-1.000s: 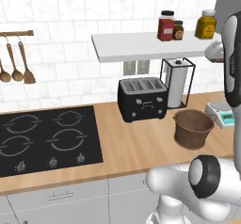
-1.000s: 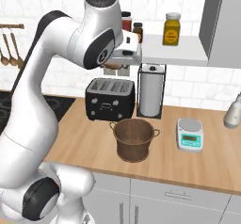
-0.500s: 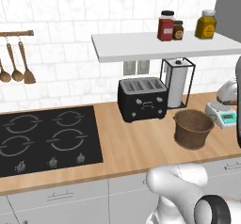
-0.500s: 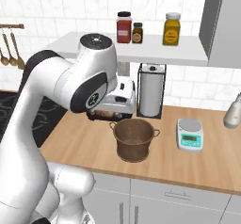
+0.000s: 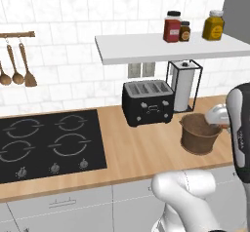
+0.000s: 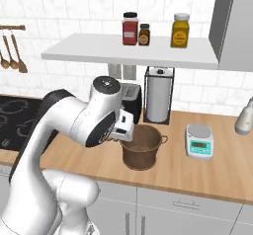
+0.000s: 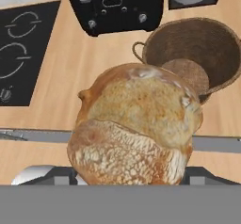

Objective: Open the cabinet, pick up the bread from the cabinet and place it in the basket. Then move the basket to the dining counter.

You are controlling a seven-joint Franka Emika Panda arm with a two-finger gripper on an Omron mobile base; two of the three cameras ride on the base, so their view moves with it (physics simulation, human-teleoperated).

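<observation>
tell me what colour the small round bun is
Golden-brown crust with paler floury patches, on the small round bun; clearest in the hand view.

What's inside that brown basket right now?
Nothing can be seen in the basket: its woven bottom shows bare. The bread, held up close to the hand camera, covers the basket's near edge, so that part stays unseen.

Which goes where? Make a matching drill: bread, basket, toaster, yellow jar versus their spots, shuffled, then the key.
Things:
1. bread
2. basket
3. toaster
4. yellow jar

Places:
A. on the white shelf
B. on the worktop by the hob, left of the paper towel holder
C. close to the hand camera, in the gripper
D. on the worktop, left of the kitchen scale

Pairs: 1-C, 2-D, 3-B, 4-A
</observation>
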